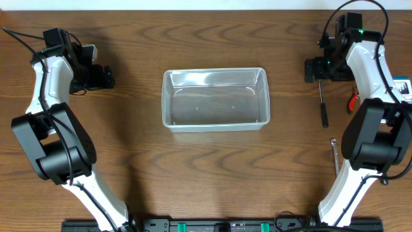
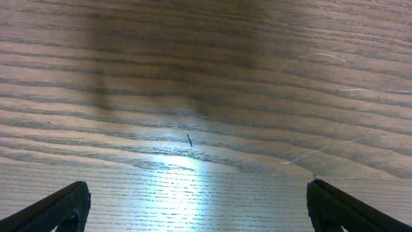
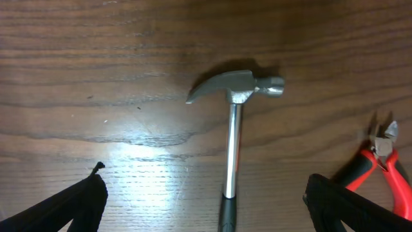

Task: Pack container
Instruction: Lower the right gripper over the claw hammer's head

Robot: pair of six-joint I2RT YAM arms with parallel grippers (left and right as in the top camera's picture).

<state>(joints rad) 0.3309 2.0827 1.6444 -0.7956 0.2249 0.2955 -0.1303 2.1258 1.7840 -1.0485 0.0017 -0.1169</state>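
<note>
Container (image 1: 215,103) sits empty at the middle of the table (image 1: 141,167), long axis left to right. Hammer (image 3: 233,129) lies near the right edge, long axis far to near, head toward the far edge. Right gripper (image 3: 206,200) hangs above it, fingers spread wide and holding nothing; the handle runs midway between them. Nearer arm: right. Pliers (image 3: 380,161) lie beside the hammer. Left gripper (image 2: 196,200), also spread and empty, is over bare table near the left edge.

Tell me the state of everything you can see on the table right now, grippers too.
container: upright, empty, no lid.
hammer: lying flat on the table, unheld.
red-handled cutters: lying flat beside the hammer, unheld.
left gripper: open, over bare table, holding nothing.
right gripper: open, above the hammer, holding nothing.
</note>
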